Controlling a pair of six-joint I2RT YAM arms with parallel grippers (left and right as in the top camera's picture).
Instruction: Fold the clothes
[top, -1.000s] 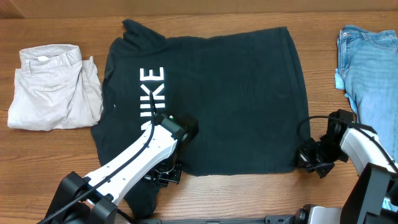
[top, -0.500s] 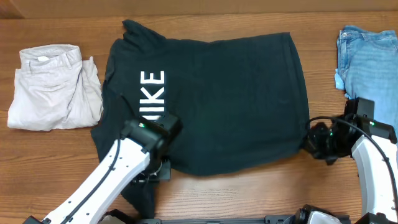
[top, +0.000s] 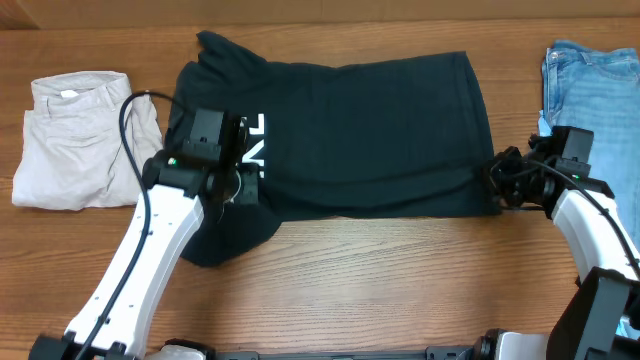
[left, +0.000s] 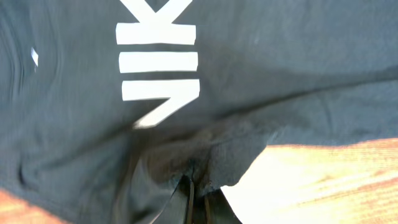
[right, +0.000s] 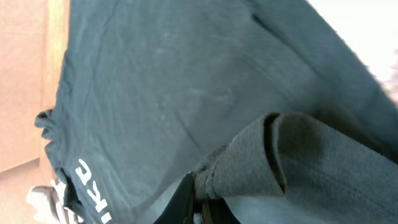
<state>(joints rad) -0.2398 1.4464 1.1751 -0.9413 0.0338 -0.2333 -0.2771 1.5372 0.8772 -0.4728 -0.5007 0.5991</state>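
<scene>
Left jaws closed tight on edge of black T-shirt (top: 370, 130), right jaws pinching its corner

Wooden table (top: 400, 280) shown from above, mid-brown surface with grain laid lengthwise, evenly lit by soft diffuse light, only faint shadows cast, paler strip (top: 320, 10) seen along the far edge.

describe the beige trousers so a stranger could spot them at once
Start at the wooden table and find the big black T-shirt across its middle. Just left of it lies a folded bundle, the trousers. They are pale beige, unlike the black T-shirt and the blue jeans at the far right.
</scene>
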